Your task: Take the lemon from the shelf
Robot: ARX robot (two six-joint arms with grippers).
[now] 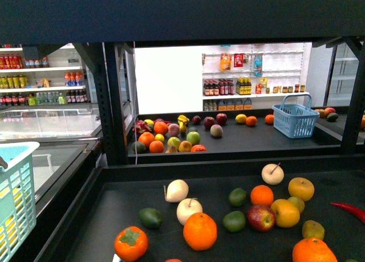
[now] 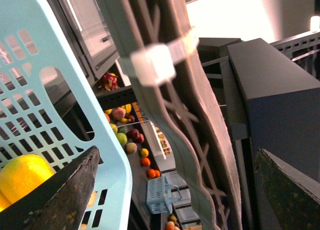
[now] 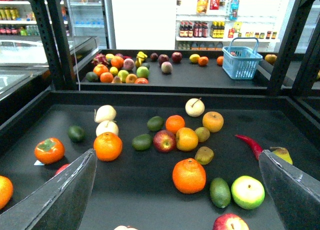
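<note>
The left gripper (image 2: 177, 151) shows in its wrist view as two dark, scuffed fingers (image 2: 65, 190) spread wide, with nothing clasped between them. One finger lies against the outside of a pale-blue slotted plastic basket (image 2: 30, 65). The lemon (image 2: 22, 177), smooth and bright yellow, lies inside that basket, seen in front of the slotted wall just beside the finger. A grey-brown ribbed plastic piece bearing a white clip (image 2: 152, 65) crosses the middle of that view; I cannot tell what it belongs to.

The right gripper (image 3: 176, 154) is also spread wide and holds nothing. It hangs over the near tray of the black metal-framed shelf (image 1: 114, 205).

In the front view the pale-blue basket sits at the near left, outside the shelf's left wall, and only a dark fingertip of the left gripper shows there.

Loose fruit lies scattered on the near tray. A red-orange persimmon with a green cap (image 1: 130, 243) is nearest on the left, with a large round orange (image 1: 199, 230) just right of it. A dark red apple (image 1: 261, 217) sits further right, touching a rounder orange-yellow fruit (image 1: 285, 212). A long red chilli (image 1: 349, 209) lies at the right edge. A pale cream apple with a stem (image 1: 272, 174) sits toward the tray's far side.

Beyond a black lip, the far tray holds a heap of mixed fruit (image 1: 171, 135) on the left and a small blue handled basket (image 1: 295, 119) on the right. White wall shelves of bottles (image 1: 251, 85) stand behind.
</note>
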